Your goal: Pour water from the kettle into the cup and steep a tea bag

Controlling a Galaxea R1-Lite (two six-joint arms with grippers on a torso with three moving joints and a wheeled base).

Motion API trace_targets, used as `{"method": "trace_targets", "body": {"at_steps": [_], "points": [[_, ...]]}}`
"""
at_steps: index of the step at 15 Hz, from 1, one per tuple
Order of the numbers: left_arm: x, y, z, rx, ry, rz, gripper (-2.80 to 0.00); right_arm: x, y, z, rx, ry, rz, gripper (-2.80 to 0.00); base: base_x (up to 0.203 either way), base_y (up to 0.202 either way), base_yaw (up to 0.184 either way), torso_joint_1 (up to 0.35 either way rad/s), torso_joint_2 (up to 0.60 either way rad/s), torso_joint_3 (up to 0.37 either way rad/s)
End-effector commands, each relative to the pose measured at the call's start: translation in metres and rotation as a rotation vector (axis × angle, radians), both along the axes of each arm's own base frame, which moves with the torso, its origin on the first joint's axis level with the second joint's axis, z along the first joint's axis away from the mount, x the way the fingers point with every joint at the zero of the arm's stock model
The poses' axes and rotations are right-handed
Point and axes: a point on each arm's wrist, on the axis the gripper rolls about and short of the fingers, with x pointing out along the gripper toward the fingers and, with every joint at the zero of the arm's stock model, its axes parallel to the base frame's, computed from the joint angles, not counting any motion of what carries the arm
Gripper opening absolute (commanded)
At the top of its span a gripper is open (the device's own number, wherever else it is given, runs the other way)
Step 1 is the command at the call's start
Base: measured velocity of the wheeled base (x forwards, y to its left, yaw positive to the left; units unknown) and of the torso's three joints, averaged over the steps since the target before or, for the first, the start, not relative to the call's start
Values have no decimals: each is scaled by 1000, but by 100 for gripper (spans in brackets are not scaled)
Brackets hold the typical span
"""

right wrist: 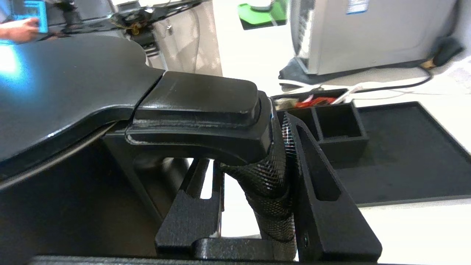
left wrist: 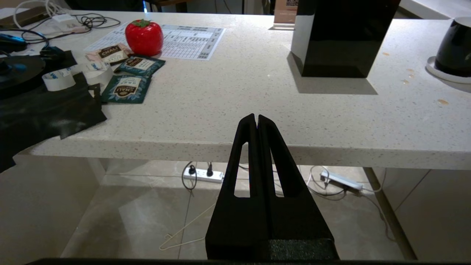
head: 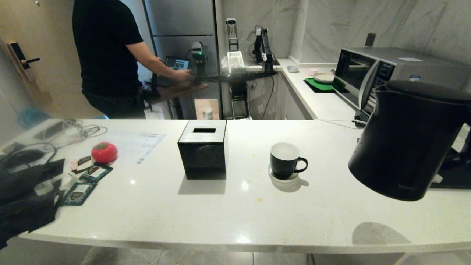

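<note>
Kettle [head: 404,143] hangs tilted at the cup's [head: 284,160] three o'clock, right gripper [right wrist: 257,206] fingers clamped on its handle, left gripper [left wrist: 256,119] fingers together above the surface [head: 312,217] edge, so carry the spout over the rim before you tip further.

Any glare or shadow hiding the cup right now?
Head view: ceiling-light glare spots on the counter lie left of the cup, not on it; the lifted kettle shadows the counter's front edge, clear of the cup. Left wrist view: cup cropped at the frame edge.

head: high, looking down across desk [head: 235,206] | left wrist: low at desk edge, facing forward, shares black box [left wrist: 338,36] and cup [left wrist: 454,48] with head | right wrist: close on kettle handle [right wrist: 272,176]
</note>
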Motion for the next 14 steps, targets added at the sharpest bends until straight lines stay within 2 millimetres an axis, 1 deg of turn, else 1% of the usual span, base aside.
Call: {"method": "trace_targets", "body": {"at_steps": [1,6,9,11,14], "points": [[0,0,0,0,0,0,-280,3,0,1,0,4,0,-280,0,0,0,0,0,0],[0,0,0,0,0,0,-280,7,-1,1,1,13,0,-280,0,0,0,0,0,0],[0,0,0,0,0,0,-280,14,-1,1,1,24,-1,-280,0,0,0,0,0,0],[0,0,0,0,0,0,-280,19,-3,5,1,18,-13,-280,0,0,0,0,0,0],[0,0,0,0,0,0,-280,19,-6,6,6,75,-28,-280,0,0,0,0,0,0]]}}
